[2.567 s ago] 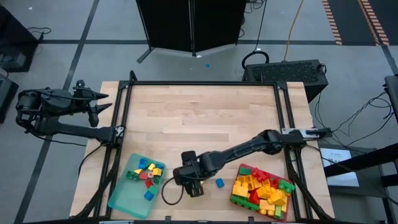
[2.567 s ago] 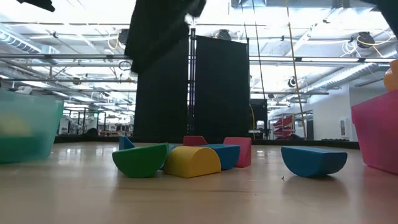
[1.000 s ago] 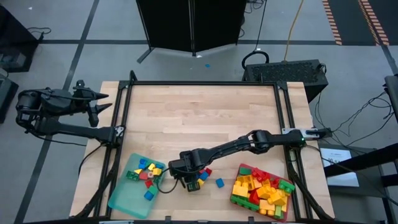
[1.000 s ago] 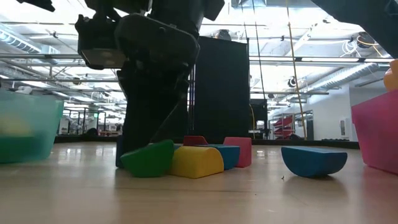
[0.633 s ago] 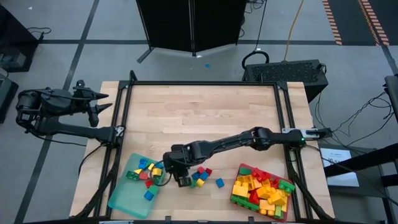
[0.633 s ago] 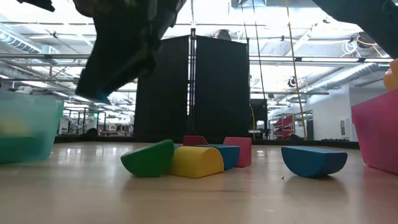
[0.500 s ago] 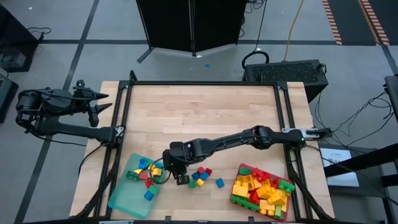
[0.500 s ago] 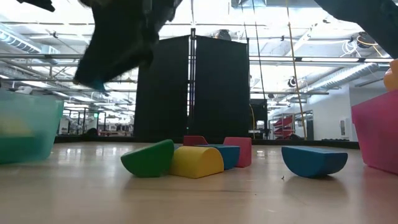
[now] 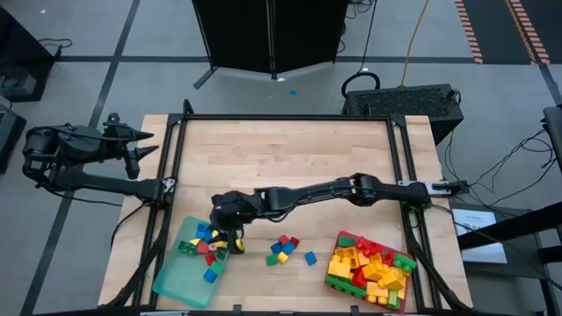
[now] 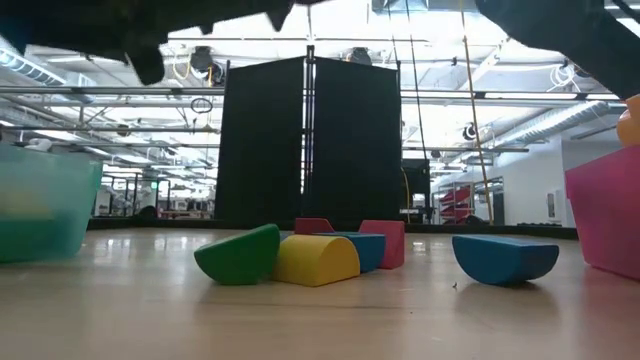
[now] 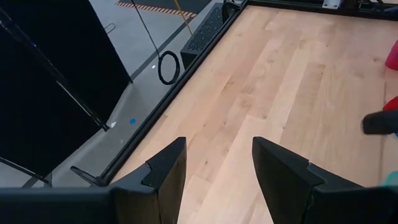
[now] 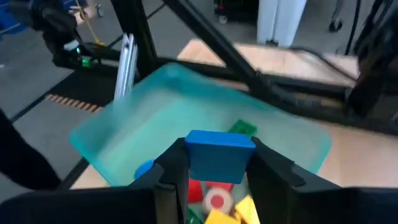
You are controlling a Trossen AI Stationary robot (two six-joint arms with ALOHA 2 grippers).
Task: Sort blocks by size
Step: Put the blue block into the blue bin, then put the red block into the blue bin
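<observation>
The blocks lie in three places: small ones in the teal tray (image 9: pixel 180 268), larger ones heaped in the red tray (image 9: pixel 344 274), and a loose handful (image 9: pixel 281 248) on the wood between them. My right gripper (image 9: pixel 221 230) hangs over the teal tray's far right corner, shut on a small blue block (image 12: pixel 219 149). The tray (image 12: pixel 186 112) and several of its blocks show beneath it in the right wrist view. My left gripper (image 11: pixel 217 168) waits open beyond the table's far left corner (image 9: pixel 132 147), holding nothing. My right gripper pinches the small blue block by two opposite sides (image 12: pixel 191 155) between its two fingers (image 12: pixel 173 171). The fingers slant downward, reaching in from the table's right. The block sits level and is lifted clear above the teal tray.
In the low view a green (image 10: pixel 238 255), a yellow (image 10: pixel 315 260) and a blue block (image 10: pixel 503 258) lie on the wood, between the teal tray's wall (image 10: pixel 40 215) and the red tray's wall (image 10: pixel 605 220). The far half of the table (image 9: pixel 290 158) is bare wood.
My right gripper has risen from the loose blocks and gone toward the table's left, to above the teal tray. It has tipped from pointing steeply down to a shallower slant. It carries the blue block clear of the table. The loose blocks stay about where they were, but the green one has shifted and tipped a little.
</observation>
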